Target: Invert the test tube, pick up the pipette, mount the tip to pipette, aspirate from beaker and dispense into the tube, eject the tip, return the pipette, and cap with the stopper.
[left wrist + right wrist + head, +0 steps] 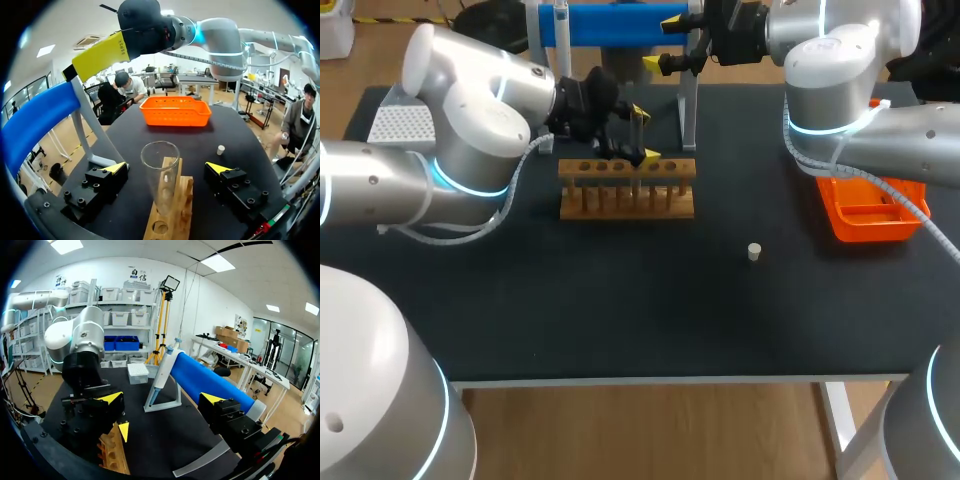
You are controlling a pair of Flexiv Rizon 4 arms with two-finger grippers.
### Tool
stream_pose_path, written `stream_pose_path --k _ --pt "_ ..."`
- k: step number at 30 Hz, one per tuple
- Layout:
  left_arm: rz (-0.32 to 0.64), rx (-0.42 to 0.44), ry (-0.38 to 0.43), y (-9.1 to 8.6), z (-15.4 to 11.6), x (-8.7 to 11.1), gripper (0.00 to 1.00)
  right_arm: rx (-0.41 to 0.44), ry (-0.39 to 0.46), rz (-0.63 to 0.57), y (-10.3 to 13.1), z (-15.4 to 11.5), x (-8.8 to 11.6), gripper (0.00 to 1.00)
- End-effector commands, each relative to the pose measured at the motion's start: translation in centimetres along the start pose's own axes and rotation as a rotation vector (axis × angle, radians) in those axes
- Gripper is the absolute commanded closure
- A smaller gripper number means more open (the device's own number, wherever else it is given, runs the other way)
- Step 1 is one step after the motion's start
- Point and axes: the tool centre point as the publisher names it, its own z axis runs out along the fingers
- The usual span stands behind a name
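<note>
A clear test tube stands mouth up in the wooden rack, also seen in the left wrist view. My left gripper is open around the tube, one finger on each side and neither touching it. The white pipette hangs upright on a stand with a thick blue bar at the back of the table. My right gripper is open next to the blue bar and holds nothing. The small white stopper lies on the black mat to the right of the rack.
An orange bin sits at the right side under my right arm. A white tip box stands at the back left. Only the left gripper is above the rack.
</note>
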Motion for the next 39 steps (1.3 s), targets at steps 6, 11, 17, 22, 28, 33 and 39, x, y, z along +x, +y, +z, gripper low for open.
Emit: stream_pose_path --k 6,11,17,22,28,33,39 --pt "0.011 -0.008 0.031 0.13 0.75 -0.23 0.00 0.002 0.003 0.001 0.03 -0.03 -0.09 0.00" --pt "0.010 -0.008 0.038 0.16 0.79 -0.24 0.00 0.002 0.003 0.001 0.03 -0.03 -0.09 0.00" --pt "0.010 -0.007 0.045 0.21 0.84 -0.26 0.00 0.002 0.003 0.001 0.03 -0.03 -0.09 0.00" --pt "0.008 -0.004 0.053 0.23 0.85 -0.27 0.00 0.002 0.003 0.001 0.03 -0.03 -0.09 0.00" --pt "0.008 -0.004 0.053 0.23 0.85 -0.27 0.00 0.002 0.003 0.001 0.03 -0.03 -0.09 0.00" --pt "0.008 -0.004 0.053 0.23 0.85 -0.27 0.00 0.002 0.003 0.001 0.03 -0.03 -0.09 0.00" --pt "0.008 -0.004 0.053 0.23 0.85 -0.27 0.00 -0.002 0.003 -0.002 0.05 -0.68 0.14 0.00"
